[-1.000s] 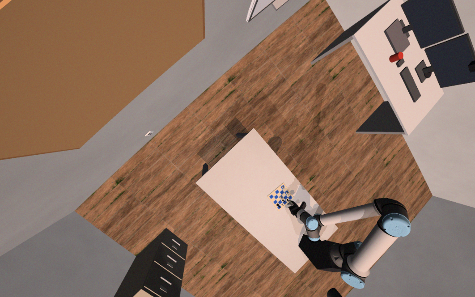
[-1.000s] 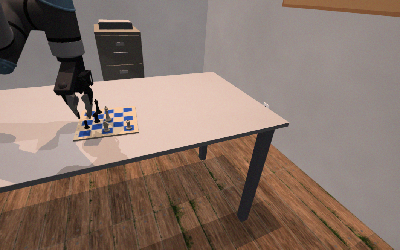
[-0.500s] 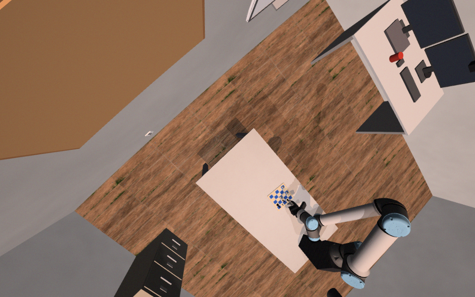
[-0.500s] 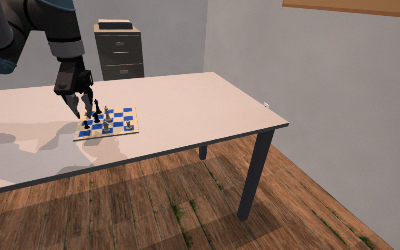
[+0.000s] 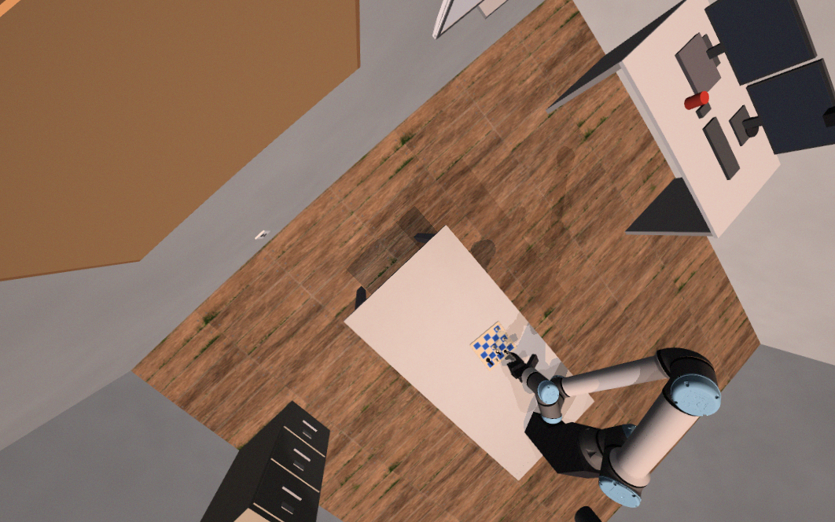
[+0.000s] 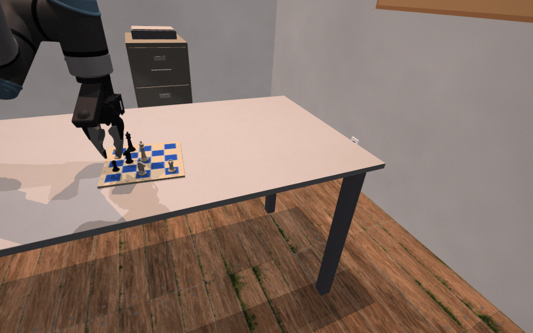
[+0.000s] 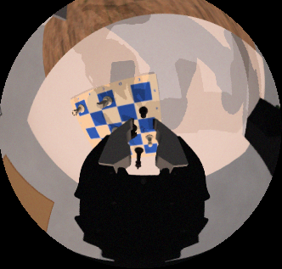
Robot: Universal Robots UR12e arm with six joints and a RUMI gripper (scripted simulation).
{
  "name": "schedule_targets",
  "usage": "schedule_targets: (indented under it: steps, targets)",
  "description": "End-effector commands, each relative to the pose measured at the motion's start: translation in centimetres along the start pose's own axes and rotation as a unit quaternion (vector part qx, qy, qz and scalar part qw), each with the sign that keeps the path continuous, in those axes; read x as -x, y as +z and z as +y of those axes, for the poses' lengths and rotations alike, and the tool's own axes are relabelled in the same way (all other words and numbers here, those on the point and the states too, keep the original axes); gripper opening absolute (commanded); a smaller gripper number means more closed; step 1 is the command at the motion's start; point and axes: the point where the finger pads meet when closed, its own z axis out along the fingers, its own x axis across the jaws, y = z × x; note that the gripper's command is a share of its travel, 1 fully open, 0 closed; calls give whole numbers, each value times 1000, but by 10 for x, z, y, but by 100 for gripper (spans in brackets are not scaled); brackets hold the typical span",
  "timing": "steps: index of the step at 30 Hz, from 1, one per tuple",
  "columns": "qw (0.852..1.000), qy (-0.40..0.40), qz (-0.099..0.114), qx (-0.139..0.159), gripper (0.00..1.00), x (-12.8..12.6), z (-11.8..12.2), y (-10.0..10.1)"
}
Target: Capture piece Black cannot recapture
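Observation:
The blue-and-cream board (image 6: 157,146) (image 7: 112,112) (image 5: 476,346) bears upright pieces. My gripper (image 6: 112,157) (image 7: 143,119) is partly open and empty, low over the board's left part in the exterior view. A small white piece (image 6: 116,155) (image 7: 149,139) stands behind the fingers there. A black pawn (image 6: 114,166) (image 7: 143,112) stands in front of them. A black piece (image 6: 128,157) (image 7: 134,131) stands just right of the fingers, with the tall black king (image 6: 130,143) (image 7: 138,157) behind it. The tall white king (image 6: 143,153), white knight (image 6: 141,168) (image 7: 105,102) and white rook (image 6: 171,166) (image 7: 78,110) stand farther right.
The pale table (image 5: 407,311) (image 6: 239,136) extends beyond the board, its near edge in front of it in the exterior view. The arm comes in from the left there. A dark filing cabinet (image 6: 162,70) (image 5: 291,454) and a desk with monitors (image 5: 764,38) stand away from the table.

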Motion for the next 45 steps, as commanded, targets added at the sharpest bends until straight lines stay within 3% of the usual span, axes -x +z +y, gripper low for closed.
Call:
schedule_targets:
  steps: [1,18,45]
  targets:
    - [1000,0,0,0,20,0,0,5]
    - [1000,0,0,0,20,0,0,30]
    - [1000,0,0,0,20,0,0,31]
